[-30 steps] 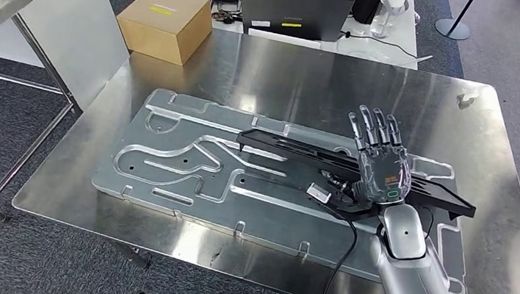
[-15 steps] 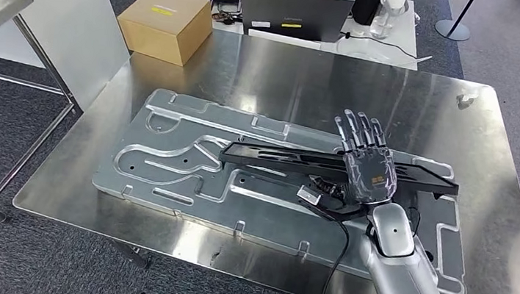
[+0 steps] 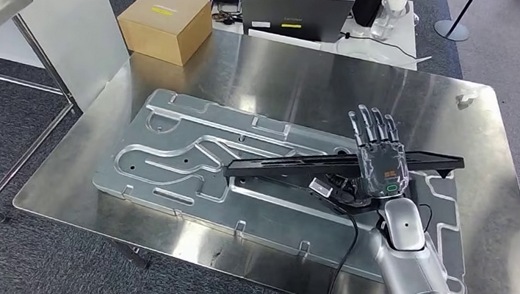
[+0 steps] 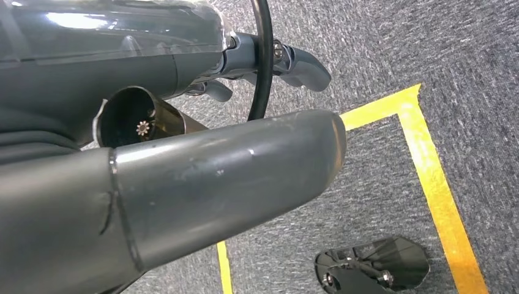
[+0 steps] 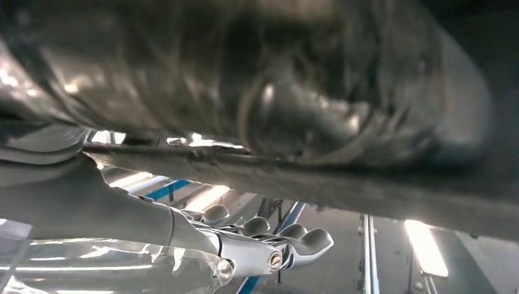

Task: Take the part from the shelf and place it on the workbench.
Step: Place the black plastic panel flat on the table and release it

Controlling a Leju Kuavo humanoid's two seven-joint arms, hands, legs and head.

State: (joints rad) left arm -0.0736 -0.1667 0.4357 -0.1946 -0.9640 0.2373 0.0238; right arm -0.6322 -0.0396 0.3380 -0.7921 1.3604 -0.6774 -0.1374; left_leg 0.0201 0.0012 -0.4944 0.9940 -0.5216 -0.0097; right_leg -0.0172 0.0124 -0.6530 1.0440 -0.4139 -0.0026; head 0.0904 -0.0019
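We see the right robot hand [image 3: 379, 168], fingers spread, carrying the long black part [image 3: 292, 167] tilted above the grooved plate [image 3: 167, 158] mid-desk [image 3: 287, 76]. We should level it before lowering.

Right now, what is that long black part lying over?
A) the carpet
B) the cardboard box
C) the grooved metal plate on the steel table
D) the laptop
C: the long black part, with the robot hand on it, stretches across the grooved metal plate; the cardboard box sits apart.
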